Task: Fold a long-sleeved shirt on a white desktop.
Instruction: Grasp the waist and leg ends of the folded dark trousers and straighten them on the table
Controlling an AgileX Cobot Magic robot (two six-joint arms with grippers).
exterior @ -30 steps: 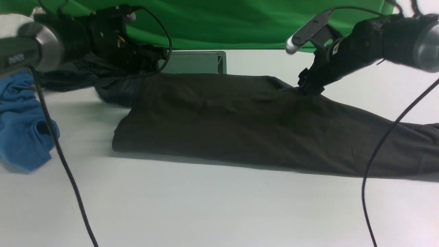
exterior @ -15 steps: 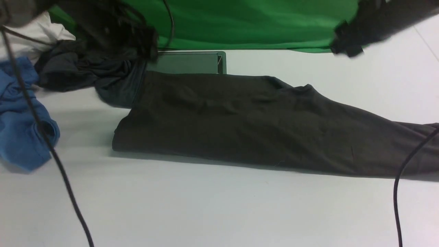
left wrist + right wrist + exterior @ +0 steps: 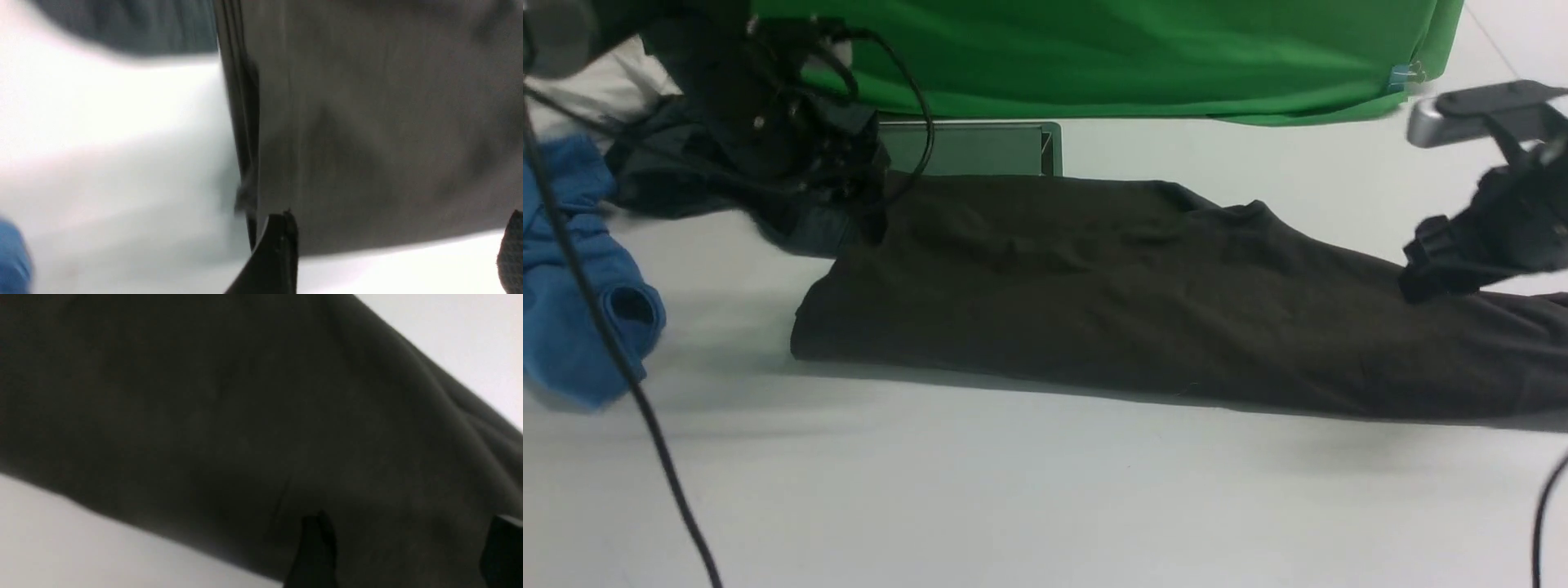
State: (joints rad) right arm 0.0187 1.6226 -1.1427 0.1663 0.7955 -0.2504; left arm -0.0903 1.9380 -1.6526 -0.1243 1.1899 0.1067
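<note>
– White and matte, that smooth bench (image 3: 1013, 490) of yours, with a green cloth backdrop (image 3: 1094, 57) hung along twelve o'clock. Where is the garment?

– My large dark olive-brown long-sleeved shirt (image 3: 1094, 294) lies flat across the middle of the bench. It forms a long band from nine o'clock to three o'clock, where it runs out of the front view. At its nine o'clock edge, my left wrist view shows stacked layers.

– And your left tool?

– My left tool (image 3: 862, 204) hangs at the shirt's ten o'clock corner. Its fingers (image 3: 278, 253) stand wide apart and grip nothing, and one is over the layered edge. Whether it touches the cloth I cannot tell, because that view is blurred.

– And the right one?

– My right tool (image 3: 1437, 265) sits low over the shirt at three o'clock. Its fingers (image 3: 314, 551) are spread and hold nothing, with dark knit beneath them.

– What else is on the bench?

– A rectangular silver-framed hatch (image 3: 980, 147) sits at eleven o'clock, just beyond the shirt's far edge. A crumpled dark grey-teal garment (image 3: 792, 233) lies at ten o'clock, touching that corner. A bunched blue garment (image 3: 572, 310) lies at nine o'clock, apart from the shirt.
</note>
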